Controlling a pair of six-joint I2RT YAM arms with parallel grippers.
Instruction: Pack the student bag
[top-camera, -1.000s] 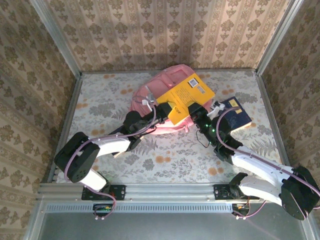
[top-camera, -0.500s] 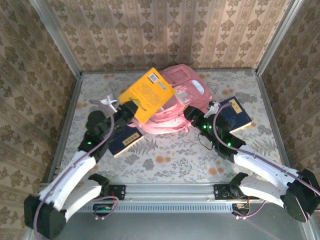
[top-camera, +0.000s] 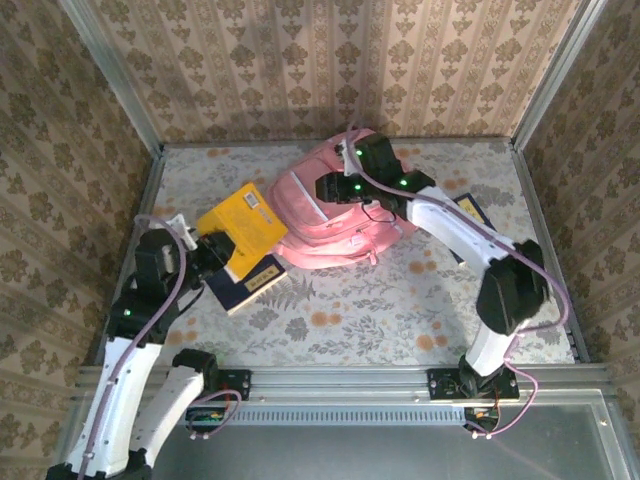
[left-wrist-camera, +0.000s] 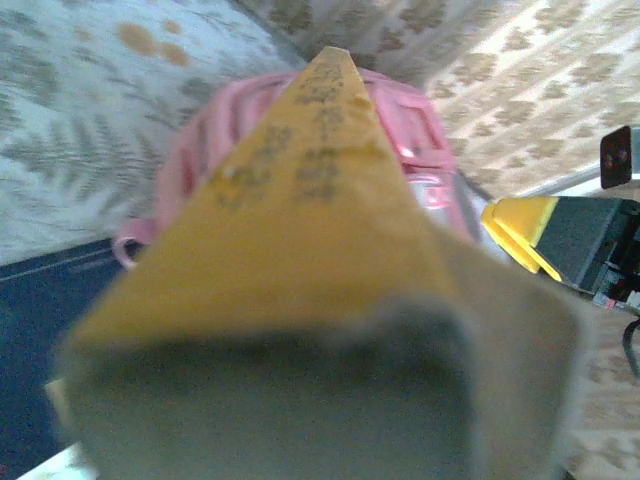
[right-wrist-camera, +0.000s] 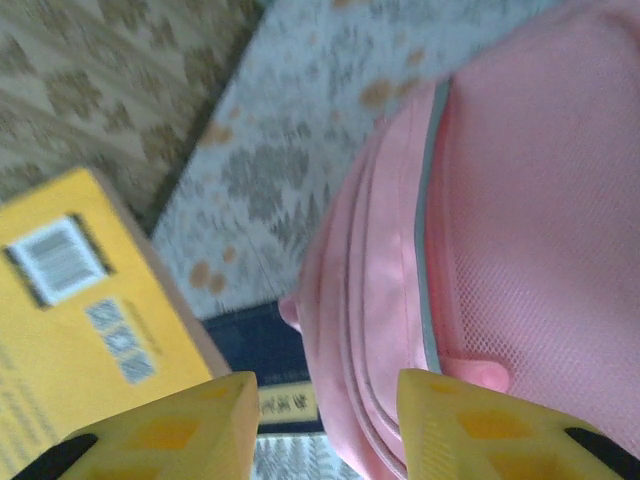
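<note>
Floral tabletop (top-camera: 350, 310): left tool (top-camera: 205, 252) tight on yellow book (top-camera: 243, 228) by left edge, right tool (top-camera: 335, 187) agape over student bag (top-camera: 335, 238).

Beside student bag (top-camera: 335, 222), yellow book (top-camera: 243, 226) in left tool (top-camera: 213, 252)

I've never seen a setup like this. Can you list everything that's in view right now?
student bag: one, pink, lying in the middle of the table.
yellow book: one, yellow with a barcode, held left of the bag.
dark blue books: two, dark blue; one on the table below the yellow book, one right of the bag, partly hidden by the right arm.
table: one, pale floral pattern, under everything.
left gripper: one, black, shut on the yellow book.
right gripper: one, yellow-fingered, open above the bag, holding nothing.
</note>
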